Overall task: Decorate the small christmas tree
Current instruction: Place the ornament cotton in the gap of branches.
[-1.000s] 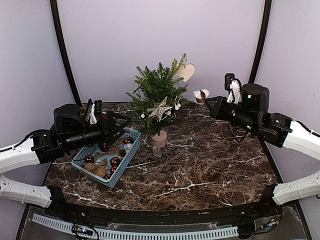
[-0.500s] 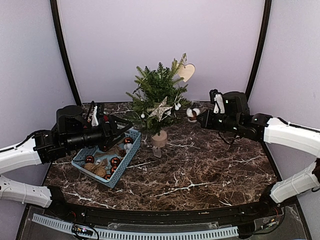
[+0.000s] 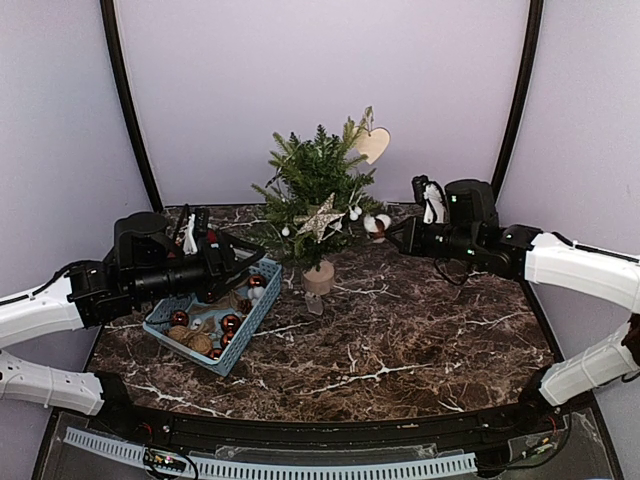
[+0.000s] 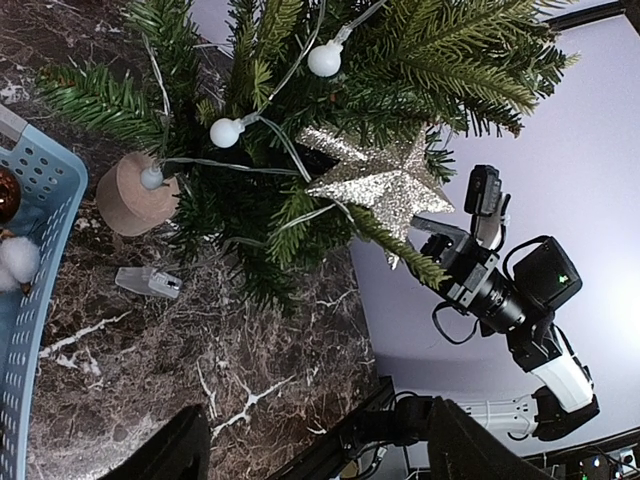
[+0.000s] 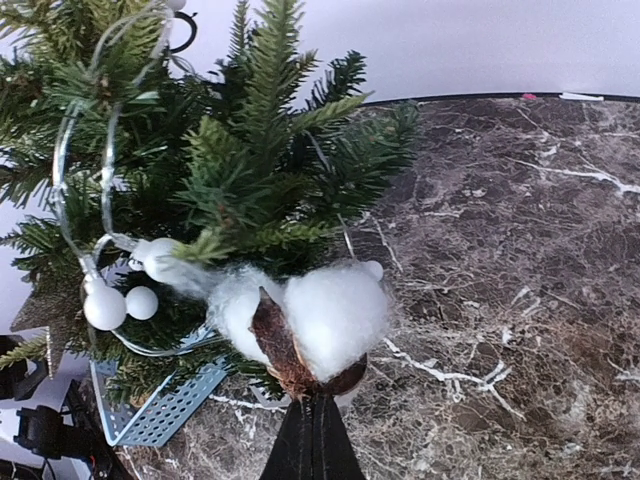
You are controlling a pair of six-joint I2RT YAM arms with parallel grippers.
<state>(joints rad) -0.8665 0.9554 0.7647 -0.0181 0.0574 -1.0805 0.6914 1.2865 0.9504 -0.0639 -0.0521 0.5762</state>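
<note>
A dark marble-patterned table [image 3: 420,330] carries the small christmas tree [image 3: 315,185], a bushy green fir standing upright at the back centre. Just left of it lies a pale blue perforated plastic basket [image 3: 250,325]. The left gripper [image 3: 255,252] hovers over the basket, fingers spread, grasping nothing. The right gripper [image 3: 395,232] is clenched on a white cotton boll with a brown husk [image 5: 320,320] at the tree's right-hand branches, possibly brushing the needles.

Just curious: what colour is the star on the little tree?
The star is glittery pale gold, clearest in the left wrist view.
</note>
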